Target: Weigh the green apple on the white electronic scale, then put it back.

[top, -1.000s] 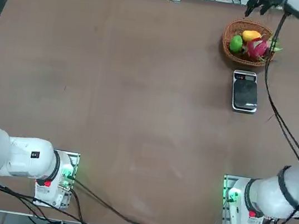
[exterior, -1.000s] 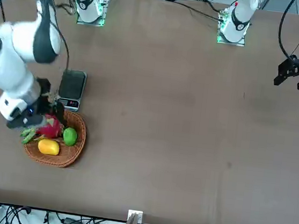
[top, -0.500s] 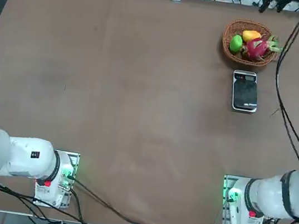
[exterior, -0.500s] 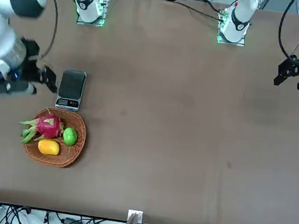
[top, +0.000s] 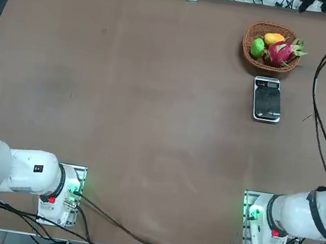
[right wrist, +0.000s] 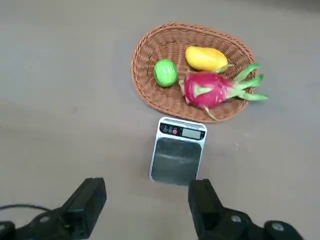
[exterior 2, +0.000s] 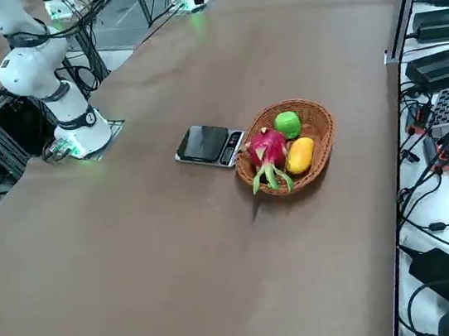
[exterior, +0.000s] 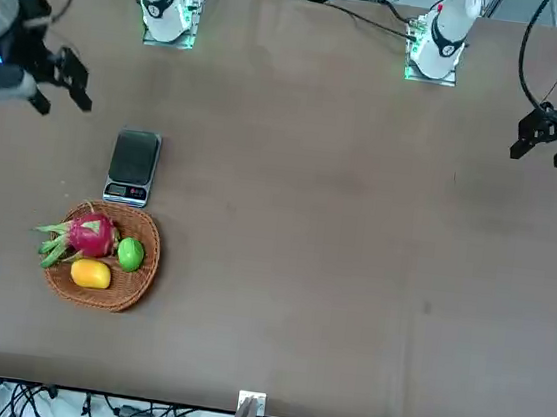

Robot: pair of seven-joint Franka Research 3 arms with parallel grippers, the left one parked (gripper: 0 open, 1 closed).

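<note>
Apple (right wrist: 165,72) sits in the basket (right wrist: 150,92); scale (right wrist: 178,151) is bare. Right gripper (right wrist: 145,206) hangs wide open and empty, clear of both. Whether weighing is done cannot be told.

Glossy white rounded arm links (top: 311,218) with dark grey bands at the joints. Black gripper (exterior: 61,83) with two blocky matte fingers (right wrist: 89,202), spread apart, on a white wrist. Black cables (top: 320,115) trailing along the arm. Square metal base plates (top: 256,225) lit green, with red details, near the table edge farthest from the basket (top: 247,49).
</note>
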